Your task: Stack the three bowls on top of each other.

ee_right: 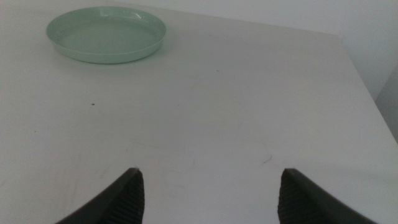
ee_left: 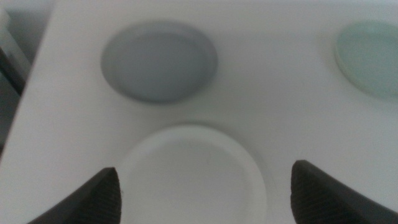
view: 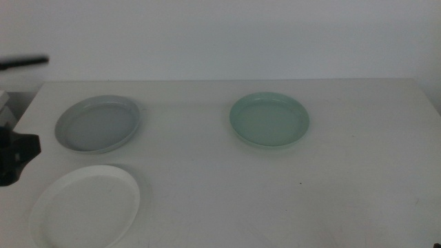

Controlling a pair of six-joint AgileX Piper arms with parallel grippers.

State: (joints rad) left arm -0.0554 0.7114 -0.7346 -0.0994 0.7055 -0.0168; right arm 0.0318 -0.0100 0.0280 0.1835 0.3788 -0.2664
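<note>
- Three bowls are seen lying apart on the white table; none is stacked on another.
- The grey bowl is placed at the far left of the middle view; the white bowl lies just in front of it, near the table's front-left corner; a narrow strip of table is left between their rims.
- The green bowl is set right of centre, well apart from the other two, about level with the grey one.
- The left gripper is held above the white bowl; its jaws are spread wide, one to either side of the bowl, and nothing is gripped; no contact with the rim can be made out, the view being blurred.
- Beyond the white bowl in that view the grey bowl is seen, and the green bowl is cut by the frame's edge.
- In the middle view only a dark part of the left arm is shown at the left edge, beside the grey and white bowls.
- The right gripper is held over bare table with its jaws wide apart and empty; the green bowl lies well ahead of it and off to one side, untouched; this gripper is not shown in the middle view.
</note>
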